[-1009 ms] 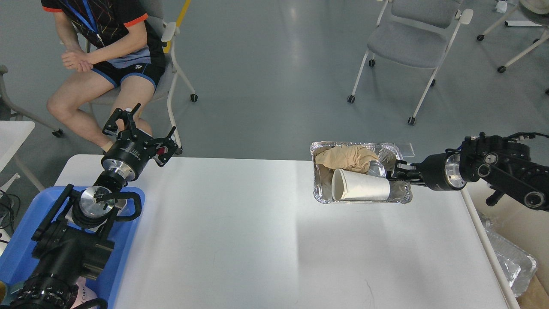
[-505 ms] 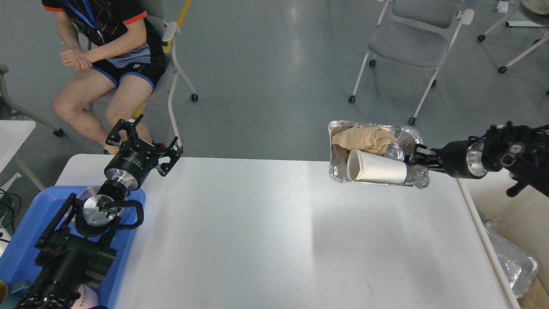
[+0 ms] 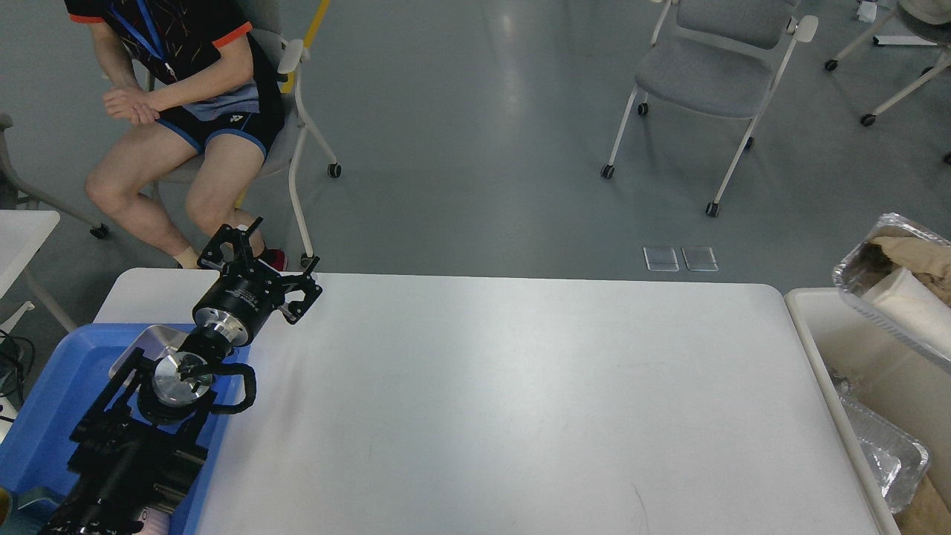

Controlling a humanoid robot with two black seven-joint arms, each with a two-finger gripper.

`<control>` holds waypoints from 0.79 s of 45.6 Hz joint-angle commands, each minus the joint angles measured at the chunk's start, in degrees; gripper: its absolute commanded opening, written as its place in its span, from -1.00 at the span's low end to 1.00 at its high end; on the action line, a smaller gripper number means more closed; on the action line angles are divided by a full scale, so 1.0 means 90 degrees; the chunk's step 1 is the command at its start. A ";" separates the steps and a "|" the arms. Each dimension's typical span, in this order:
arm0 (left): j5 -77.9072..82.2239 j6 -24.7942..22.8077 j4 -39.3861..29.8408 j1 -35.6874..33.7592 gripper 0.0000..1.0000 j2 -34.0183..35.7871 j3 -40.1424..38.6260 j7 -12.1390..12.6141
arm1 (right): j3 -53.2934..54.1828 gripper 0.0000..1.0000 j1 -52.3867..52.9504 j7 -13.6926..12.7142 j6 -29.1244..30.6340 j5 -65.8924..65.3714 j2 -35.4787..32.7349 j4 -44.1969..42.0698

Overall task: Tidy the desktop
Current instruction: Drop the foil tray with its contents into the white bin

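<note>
desktop (image 3: 520, 401) white; tray (image 3: 52, 401) blue; foil pan (image 3: 888, 297) silver; chair (image 3: 706, 70) grey

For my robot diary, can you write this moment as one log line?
foil tray: tilted over white bin | desktop: bare | left end effector: open, idle | right end effector: out of view

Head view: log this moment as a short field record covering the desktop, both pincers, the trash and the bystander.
desktop: white desktop, bare across its middle
left pincer: left pincer, open, holding nothing, at the desktop's far left corner
right pincer: out of frame
foil tray: foil tray holding a paper cup and crumpled brown paper, tilted above the white bin at the right edge
bin contents: another foil tray
blue tray: blue plastic tray at the near left, under the left arm
bystander: seated person, far left
</note>
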 commanded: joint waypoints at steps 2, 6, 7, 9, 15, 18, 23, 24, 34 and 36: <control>0.0000 0.0001 0.0000 0.0010 0.94 0.0000 0.0071 0.0003 | -0.0003 -0.91 -0.0047 -0.0008 -0.0031 0.0122 0.0573 -0.1209; 0.0000 0.0001 0.0000 0.0030 0.94 0.0000 0.0071 -0.0007 | 0.0016 -0.50 -0.0027 0.0031 -0.0158 0.0122 0.0925 -0.1688; 0.0000 0.0001 0.0000 0.0039 0.94 0.0010 0.0071 -0.0007 | 0.0016 -0.47 -0.0027 0.0031 -0.0197 0.0122 0.0993 -0.1757; 0.0000 0.0011 0.0000 0.0069 0.94 0.0010 0.0071 -0.0007 | 0.0016 -0.36 -0.0027 0.0031 -0.0285 0.0122 0.1091 -0.1835; 0.0000 0.0001 0.0000 0.0098 0.94 0.0019 0.0071 -0.0026 | 0.0084 0.86 -0.0047 0.0041 -0.0850 0.0131 0.1345 -0.1855; 0.0000 0.0001 0.0000 0.0108 0.94 0.0020 0.0071 -0.0026 | 0.0124 1.00 -0.0076 0.0041 -0.1183 0.0229 0.1540 -0.1865; 0.0000 0.0001 0.0000 0.0108 0.94 0.0020 0.0062 -0.0026 | 0.0133 1.00 -0.0057 -0.0008 -0.1281 0.0677 0.1658 -0.1865; 0.0000 0.0001 0.0000 0.0108 0.94 0.0020 0.0062 -0.0026 | 0.0153 1.00 -0.0018 -0.0008 -0.1291 0.0843 0.1658 -0.1865; 0.0000 0.0011 0.0000 0.0108 0.94 0.0020 0.0062 -0.0046 | 0.0475 1.00 0.0938 0.0041 -0.1291 0.2133 0.2204 -0.1796; 0.0010 0.0011 0.0000 0.0108 0.94 0.0020 0.0071 -0.0046 | 0.0640 1.00 0.1221 0.0060 -0.1311 0.2240 0.2418 -0.1796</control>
